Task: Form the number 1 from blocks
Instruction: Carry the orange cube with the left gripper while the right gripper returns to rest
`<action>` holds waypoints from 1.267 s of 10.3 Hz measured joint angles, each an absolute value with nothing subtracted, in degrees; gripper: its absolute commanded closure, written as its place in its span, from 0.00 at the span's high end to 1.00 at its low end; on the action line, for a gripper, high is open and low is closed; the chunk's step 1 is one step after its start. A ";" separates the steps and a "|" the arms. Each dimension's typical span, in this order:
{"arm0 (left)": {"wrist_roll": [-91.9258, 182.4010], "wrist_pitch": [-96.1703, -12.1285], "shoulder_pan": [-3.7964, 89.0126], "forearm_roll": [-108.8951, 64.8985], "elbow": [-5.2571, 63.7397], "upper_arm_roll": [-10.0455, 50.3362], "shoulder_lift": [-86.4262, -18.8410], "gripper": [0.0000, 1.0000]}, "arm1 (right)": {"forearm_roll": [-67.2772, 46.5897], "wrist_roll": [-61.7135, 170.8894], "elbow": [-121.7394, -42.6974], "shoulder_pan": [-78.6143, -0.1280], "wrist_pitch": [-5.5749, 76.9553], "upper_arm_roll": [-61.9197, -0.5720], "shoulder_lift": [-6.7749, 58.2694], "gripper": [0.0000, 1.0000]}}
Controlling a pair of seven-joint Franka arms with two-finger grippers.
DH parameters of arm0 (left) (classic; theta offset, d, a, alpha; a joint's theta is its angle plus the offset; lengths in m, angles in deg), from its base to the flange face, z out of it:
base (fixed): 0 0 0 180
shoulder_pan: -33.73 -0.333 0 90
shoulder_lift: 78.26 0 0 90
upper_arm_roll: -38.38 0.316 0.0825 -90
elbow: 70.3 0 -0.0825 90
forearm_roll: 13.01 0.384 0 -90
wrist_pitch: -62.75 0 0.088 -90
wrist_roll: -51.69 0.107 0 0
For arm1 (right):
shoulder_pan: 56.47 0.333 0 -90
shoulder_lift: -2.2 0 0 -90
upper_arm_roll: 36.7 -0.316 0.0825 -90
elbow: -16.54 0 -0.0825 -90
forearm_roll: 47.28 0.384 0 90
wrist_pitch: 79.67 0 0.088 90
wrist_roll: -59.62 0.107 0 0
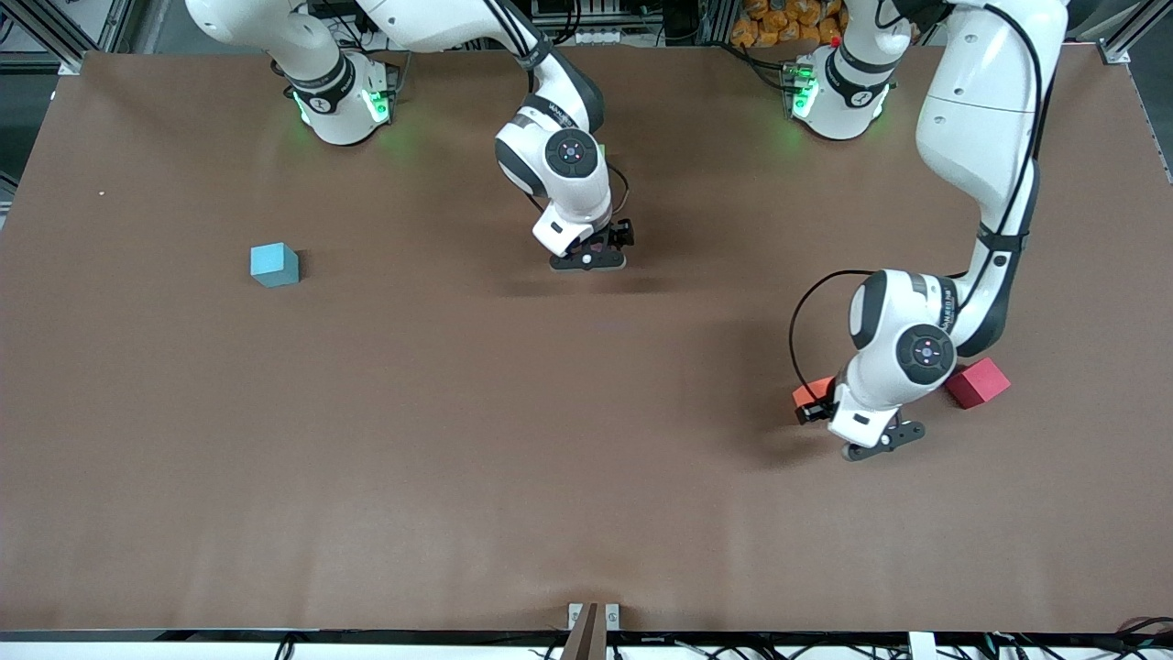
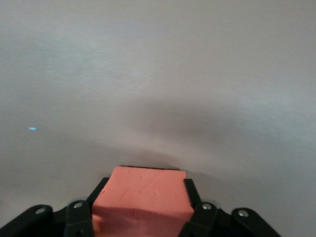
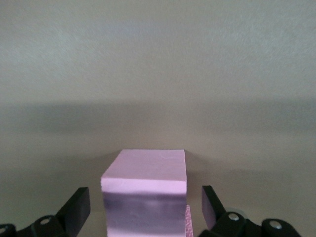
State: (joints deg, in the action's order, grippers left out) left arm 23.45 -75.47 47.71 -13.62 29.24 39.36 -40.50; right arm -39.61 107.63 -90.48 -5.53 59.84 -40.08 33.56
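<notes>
I see the left end effector (image 1: pixel 829 403), at the frame's lower right, closing on the orange block (image 2: pixel 142 202) low over the worktop (image 1: pixel 458 440). Upper centre, the right end effector (image 1: pixel 600 246) straddles a pink block (image 3: pixel 145 195), fingers (image 3: pixel 74 210) apart, not touching.

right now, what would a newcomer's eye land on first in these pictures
Probably the left gripper, down at the left arm's end of the table with its fingers closing on the orange block, a red cube beside it. Next, the right gripper near the middle of the table, open around a pink block between its fingers. A light blue cube sits alone toward the right arm's end.
</notes>
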 measured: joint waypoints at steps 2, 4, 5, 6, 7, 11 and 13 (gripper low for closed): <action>24.97 -75.51 50.96 -13.62 28.23 39.26 -40.84 0.00 | -39.61 107.70 -90.39 -6.58 58.02 -39.36 31.20 1.00; 24.97 -75.42 55.16 -13.62 27.32 39.17 -41.53 0.00 | -39.65 106.86 -90.22 -9.52 53.61 -39.19 27.43 1.00; 24.71 -74.82 56.99 -13.65 27.21 39.03 -42.32 0.00 | -39.65 104.97 -90.15 -11.35 50.80 -39.16 25.24 1.00; 23.60 -73.41 58.35 -13.79 27.14 38.42 -43.42 0.00 | -39.65 102.54 -90.08 -13.55 48.14 -39.12 23.07 1.00; 21.42 -71.78 59.20 -13.85 27.11 37.21 -44.67 0.00 | -39.65 99.89 -90.04 -15.99 45.95 -39.07 21.00 1.00; 7.99 -69.27 64.99 -13.92 27.18 32.04 -46.66 0.00 | -39.68 92.04 -89.20 -26.22 40.76 -38.97 14.08 1.00; 5.48 -69.24 68.73 -13.92 27.31 31.97 -46.50 0.00 | -39.85 89.28 -87.24 -32.08 37.72 -38.89 12.20 1.00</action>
